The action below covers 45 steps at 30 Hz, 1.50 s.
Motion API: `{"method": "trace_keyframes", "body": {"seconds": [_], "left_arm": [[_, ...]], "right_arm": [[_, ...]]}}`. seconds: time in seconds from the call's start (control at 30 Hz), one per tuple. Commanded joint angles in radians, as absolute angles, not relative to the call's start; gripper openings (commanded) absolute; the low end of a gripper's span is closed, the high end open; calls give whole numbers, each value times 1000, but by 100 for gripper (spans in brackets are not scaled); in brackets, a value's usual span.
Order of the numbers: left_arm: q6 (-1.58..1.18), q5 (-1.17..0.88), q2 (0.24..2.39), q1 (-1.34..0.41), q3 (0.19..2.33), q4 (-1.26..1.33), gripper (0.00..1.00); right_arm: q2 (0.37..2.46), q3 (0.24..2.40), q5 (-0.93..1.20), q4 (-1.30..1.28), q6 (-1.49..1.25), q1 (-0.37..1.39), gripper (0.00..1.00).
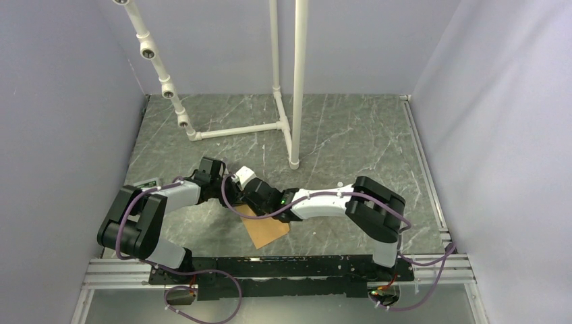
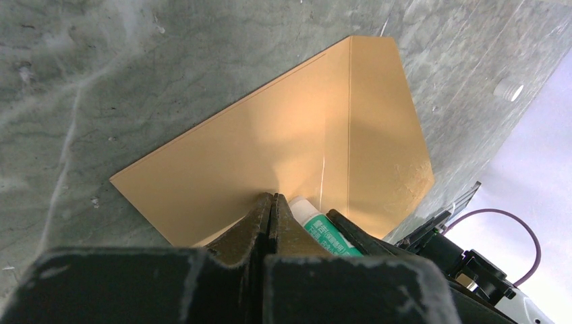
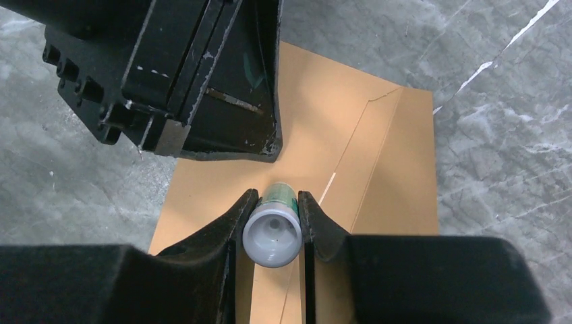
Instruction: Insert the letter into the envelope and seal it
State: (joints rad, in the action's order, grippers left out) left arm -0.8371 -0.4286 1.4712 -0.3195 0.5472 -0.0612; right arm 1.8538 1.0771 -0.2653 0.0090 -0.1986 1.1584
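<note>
The orange-brown envelope (image 1: 267, 230) (image 2: 270, 148) (image 3: 398, 169) lies flat on the marble table, its flap (image 2: 384, 135) spread open beyond a crease. My left gripper (image 2: 272, 197) (image 1: 255, 194) is shut with nothing between its fingers, its tips down on the envelope's body. My right gripper (image 3: 275, 197) (image 1: 273, 210) is shut on a white glue stick (image 3: 272, 233) (image 2: 325, 231) with a green label, whose far end points down at the envelope near the flap crease. The two grippers stand close beside each other. The letter is out of view.
A white pipe frame (image 1: 283, 121) stands at the back of the table, with lilac walls on three sides. A small white round cap (image 2: 508, 89) lies on the table beyond the flap. A metal rail (image 1: 270, 266) runs along the near edge.
</note>
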Motion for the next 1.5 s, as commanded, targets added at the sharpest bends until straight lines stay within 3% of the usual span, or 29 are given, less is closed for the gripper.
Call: {"method": "trace_keyframes", "body": {"seconds": [0.0,0.33,0.73,1.23,1.47], "left_arm": [[-820,-363,1489,-322,527,-123,2],[-821,-357,1512,-321,531,-117,2],[-818,-357,1514,-321,531,-119,3],[-813,-362,1539,-321,546,-114,3],[-809,-353,1536,-321,550,-126,2]], "right_arm": [[1856,1052,-257,-22,-195,1152,0],[1700,910,-104,-107,-201,1178,0],[1893,1074,-225,-92,-213,1090,0],[1706,883,-54,-139,-176,1160,0],[1795,970,-64,-99,-167,1155,0]]}}
